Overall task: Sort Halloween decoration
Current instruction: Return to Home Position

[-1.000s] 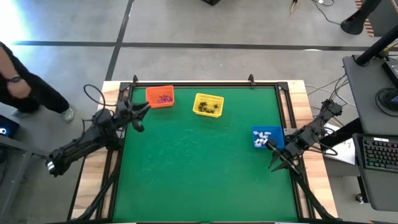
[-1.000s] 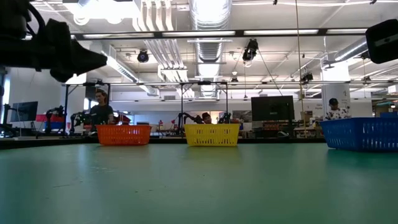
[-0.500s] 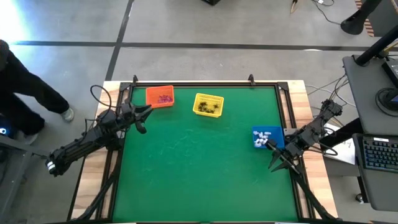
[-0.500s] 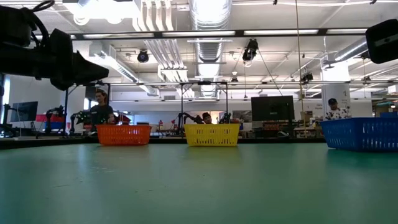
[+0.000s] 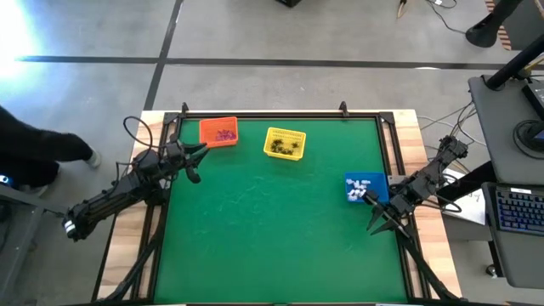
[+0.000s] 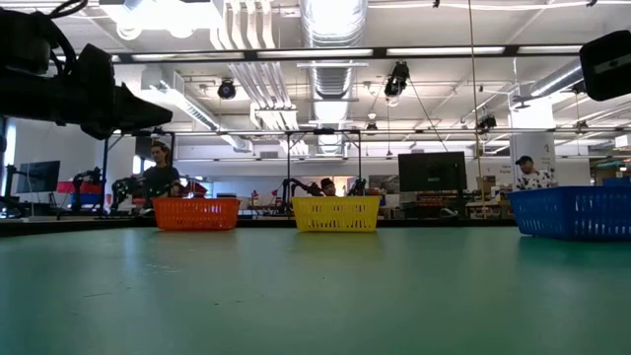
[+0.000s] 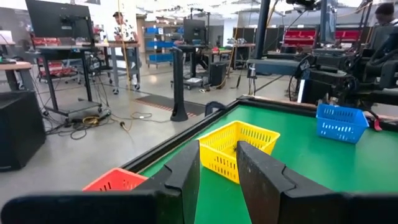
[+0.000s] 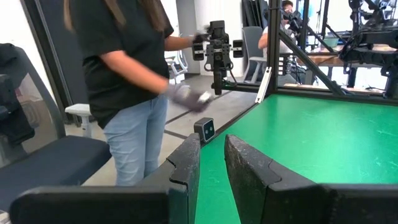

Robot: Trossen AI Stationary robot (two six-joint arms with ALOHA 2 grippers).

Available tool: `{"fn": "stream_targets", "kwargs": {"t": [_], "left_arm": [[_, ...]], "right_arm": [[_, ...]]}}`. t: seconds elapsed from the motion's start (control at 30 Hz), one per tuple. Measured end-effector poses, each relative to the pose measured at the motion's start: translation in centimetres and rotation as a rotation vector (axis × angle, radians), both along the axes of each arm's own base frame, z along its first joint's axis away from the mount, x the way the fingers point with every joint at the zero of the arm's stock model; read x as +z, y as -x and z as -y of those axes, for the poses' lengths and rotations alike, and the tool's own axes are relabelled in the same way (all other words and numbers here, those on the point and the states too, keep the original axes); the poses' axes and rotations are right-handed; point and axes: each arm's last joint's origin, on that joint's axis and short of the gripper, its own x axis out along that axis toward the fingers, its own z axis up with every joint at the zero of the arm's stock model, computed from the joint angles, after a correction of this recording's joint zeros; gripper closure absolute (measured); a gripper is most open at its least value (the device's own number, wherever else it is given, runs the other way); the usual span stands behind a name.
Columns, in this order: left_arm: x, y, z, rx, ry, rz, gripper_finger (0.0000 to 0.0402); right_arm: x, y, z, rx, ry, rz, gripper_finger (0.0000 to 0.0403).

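Three small baskets stand on the green table. The orange basket (image 5: 219, 132) at the far left holds purplish trinkets (image 5: 225, 134). The yellow basket (image 5: 284, 143) beside it holds black ones (image 5: 283, 150). The blue basket (image 5: 366, 188) near the right edge holds white ones (image 5: 359, 190). My left gripper (image 5: 197, 155) (image 7: 219, 152) hovers level at the table's left edge, near the orange basket, open and with nothing between its fingers. My right gripper (image 5: 374, 226) (image 8: 212, 144) hovers level at the right edge, just nearer than the blue basket, its fingers slightly apart and holding nothing.
The green mat (image 5: 272, 238) is bare across its middle and near half. A black frame rail (image 5: 263, 116) runs along the far edge. A person (image 8: 130, 81) stands beyond the table's left side. A desk with a keyboard (image 5: 518, 208) lies off the right edge.
My left gripper has sunk a little and otherwise stays at the left edge. The person at the left of the high view has moved farther off toward the picture's left edge.
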Motion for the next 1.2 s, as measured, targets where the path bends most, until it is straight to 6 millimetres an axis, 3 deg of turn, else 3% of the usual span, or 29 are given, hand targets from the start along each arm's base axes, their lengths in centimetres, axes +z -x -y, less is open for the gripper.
{"fn": "stream_targets", "kwargs": {"t": [1.2], "left_arm": [[0.69, 0.09, 0.06, 0.000, -0.009, 0.015, 0.0313]], "right_arm": [[0.00, 0.00, 0.00, 0.000, 0.000, 0.000, 0.0335]]}}
